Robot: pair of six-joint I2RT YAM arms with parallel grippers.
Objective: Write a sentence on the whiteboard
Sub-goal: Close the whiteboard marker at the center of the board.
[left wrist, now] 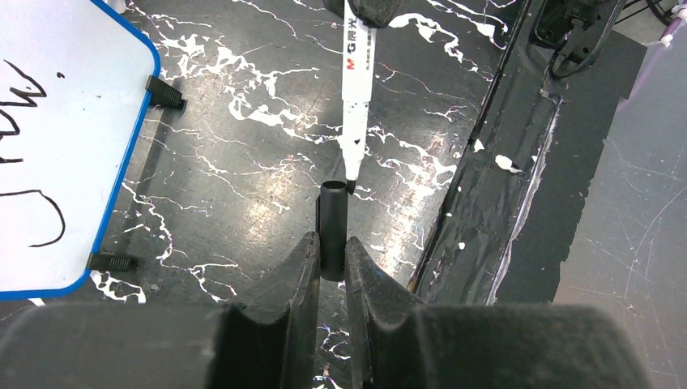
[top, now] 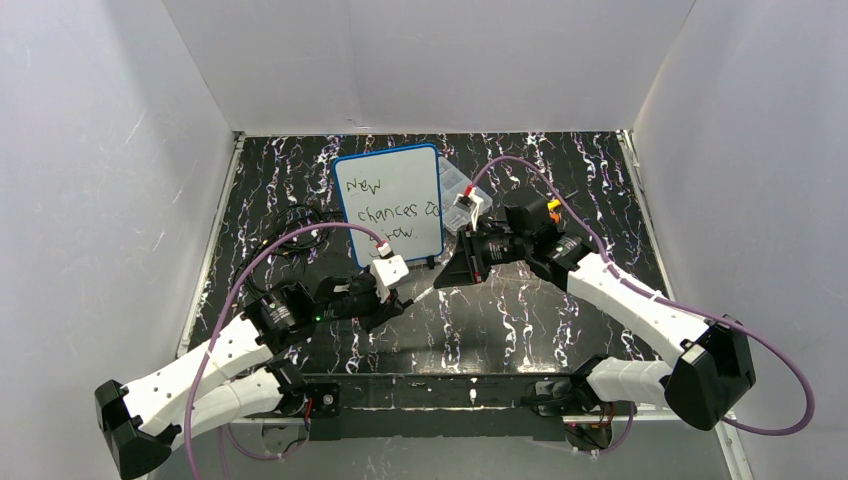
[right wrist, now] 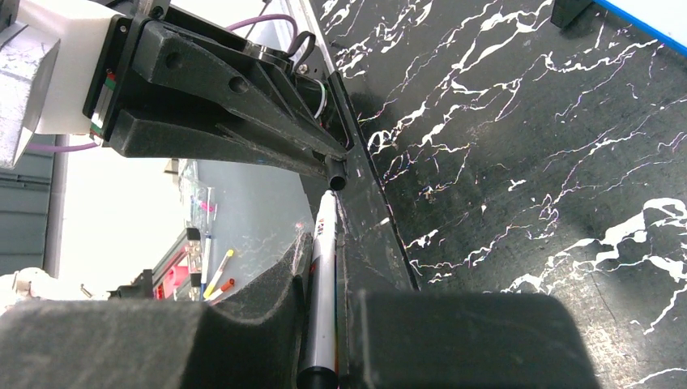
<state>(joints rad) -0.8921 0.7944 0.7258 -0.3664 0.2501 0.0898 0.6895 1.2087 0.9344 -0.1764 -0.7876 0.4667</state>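
The whiteboard [top: 390, 200] lies at the back middle of the table, blue-framed, with the sentence [top: 385, 210] "New chances to grow." in black over three lines. Its lower right corner shows in the left wrist view [left wrist: 57, 121]. My left gripper [top: 403, 300] is shut on a black marker cap [left wrist: 332, 231], open end facing away. My right gripper [top: 448, 274] is shut on a white marker [right wrist: 322, 292]. The marker [left wrist: 354, 97] points at the cap, its tip right at the cap's mouth. The right wrist view shows the cap [right wrist: 335, 172] in the left gripper [right wrist: 327, 166], just off the tip.
A clear plastic compartment box [top: 457, 187] sits just right of the whiteboard, behind the right wrist. Black clips [left wrist: 164, 91] stick out from the board's edge. Loose cables [top: 290, 225] lie left of the board. The table's black front rail [left wrist: 518, 162] runs near the grippers.
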